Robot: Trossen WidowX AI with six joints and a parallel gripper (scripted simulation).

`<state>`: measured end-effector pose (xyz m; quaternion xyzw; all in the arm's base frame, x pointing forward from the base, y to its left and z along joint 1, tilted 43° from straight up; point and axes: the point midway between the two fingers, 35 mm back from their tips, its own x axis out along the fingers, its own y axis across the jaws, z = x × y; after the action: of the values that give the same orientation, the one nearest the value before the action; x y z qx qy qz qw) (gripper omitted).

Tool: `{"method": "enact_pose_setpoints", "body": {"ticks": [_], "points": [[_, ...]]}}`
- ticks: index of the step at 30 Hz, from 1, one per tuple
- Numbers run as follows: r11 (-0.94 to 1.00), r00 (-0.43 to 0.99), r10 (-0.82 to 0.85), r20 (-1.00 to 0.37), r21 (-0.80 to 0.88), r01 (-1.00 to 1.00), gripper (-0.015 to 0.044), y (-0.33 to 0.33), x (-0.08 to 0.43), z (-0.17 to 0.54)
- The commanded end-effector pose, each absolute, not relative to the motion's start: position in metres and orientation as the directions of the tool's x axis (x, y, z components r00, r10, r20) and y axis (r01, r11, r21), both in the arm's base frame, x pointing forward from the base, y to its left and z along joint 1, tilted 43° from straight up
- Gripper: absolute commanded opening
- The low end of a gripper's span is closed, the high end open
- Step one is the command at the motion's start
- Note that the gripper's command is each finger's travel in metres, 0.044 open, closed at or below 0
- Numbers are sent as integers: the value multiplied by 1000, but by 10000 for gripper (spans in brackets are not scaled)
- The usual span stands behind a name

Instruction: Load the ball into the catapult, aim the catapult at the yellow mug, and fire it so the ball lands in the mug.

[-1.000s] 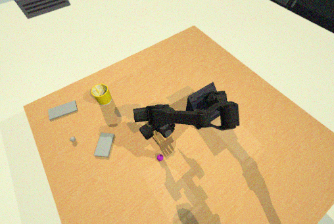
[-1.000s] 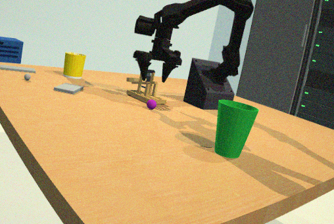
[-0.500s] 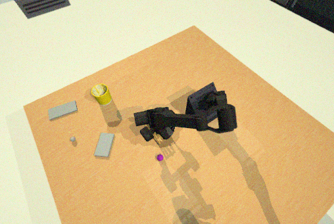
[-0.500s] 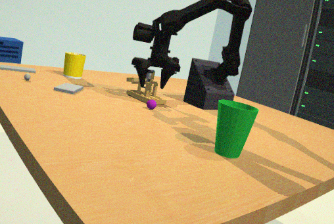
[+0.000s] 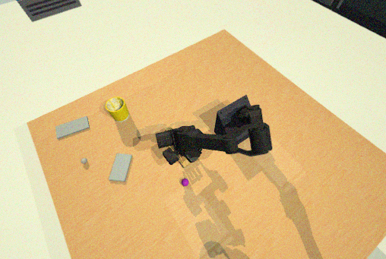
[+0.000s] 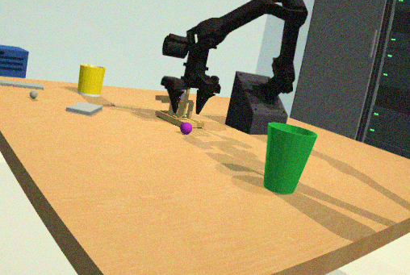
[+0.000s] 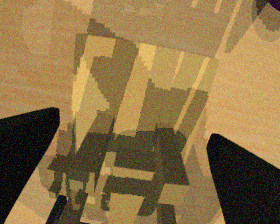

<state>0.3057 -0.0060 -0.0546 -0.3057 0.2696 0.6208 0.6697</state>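
And here's the arm (image 5: 213,141) (image 6: 242,13), black all over, slim links meeting chunky rounded joints! Down at the gripper (image 6: 187,102) (image 7: 135,128), two black fingers taper to blunt tips, and beyond the arm's far end, a dark, slope-faced base block (image 5: 223,121) (image 6: 242,108)!

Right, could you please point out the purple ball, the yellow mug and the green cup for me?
Purple ball (image 5: 185,182) (image 6: 186,128): top and exterior views, middle of the ball.
Yellow mug (image 5: 119,112) (image 6: 91,80): top and exterior views, outer side wall.
Green cup (image 6: 287,160): exterior view, outer side wall.
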Motion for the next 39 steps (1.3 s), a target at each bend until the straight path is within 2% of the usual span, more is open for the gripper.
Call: {"method": "enact_pose_setpoints", "body": {"ticks": [1,9,14,18,25,39], "points": [[43,85,666,-741,-76,-996,335,-6,306,-54],[43,85,666,-741,-76,-996,125,-6,306,-54],[43,85,666,-741,-76,-996,92,-6,306,-54],[43,83,664,-743,-73,-996,0,-33,303,-26],[59,83,663,-744,-58,-997,0,-44,300,-21],[388,82,649,-756,237,-891,0,-111,259,-82]]}}
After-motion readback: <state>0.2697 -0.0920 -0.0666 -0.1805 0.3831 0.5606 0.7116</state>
